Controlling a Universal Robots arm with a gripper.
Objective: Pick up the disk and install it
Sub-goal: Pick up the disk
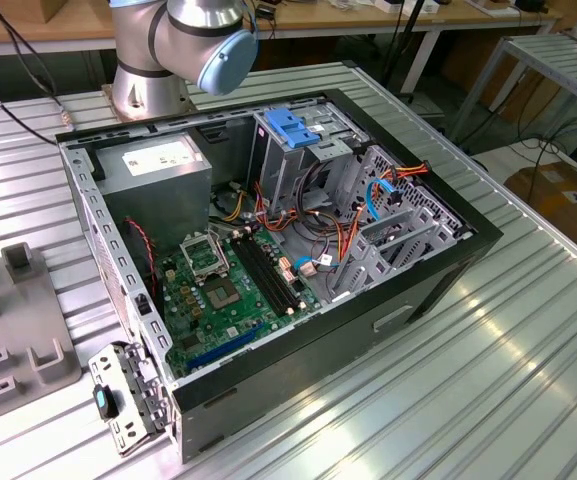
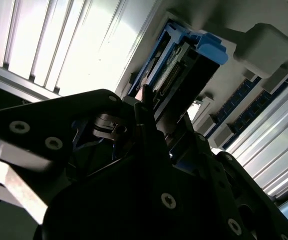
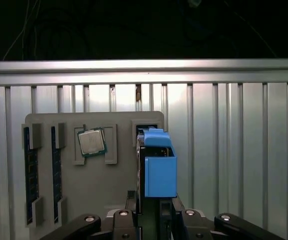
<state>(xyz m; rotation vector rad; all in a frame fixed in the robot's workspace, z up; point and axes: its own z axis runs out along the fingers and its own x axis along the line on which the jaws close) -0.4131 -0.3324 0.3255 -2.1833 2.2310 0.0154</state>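
The disk stands on edge between my gripper's fingers, its blue plastic frame toward the grey parts holder. My gripper is shut on the disk, one finger on each flat side. In the second wrist view, the disk shows its connector edge and blue frame, with a fingertip against its side. The holder's empty disk slot shows just past the disk's far end. In the exterior view, the open computer case lies on the table, with its metal drive cage beside the power supply.
The grey holder sits at the exterior view's left edge, beside the case. It carries a processor chip and two memory sticks. The arm's base stands behind the case. Loose cables cross the case's inside next to the motherboard.
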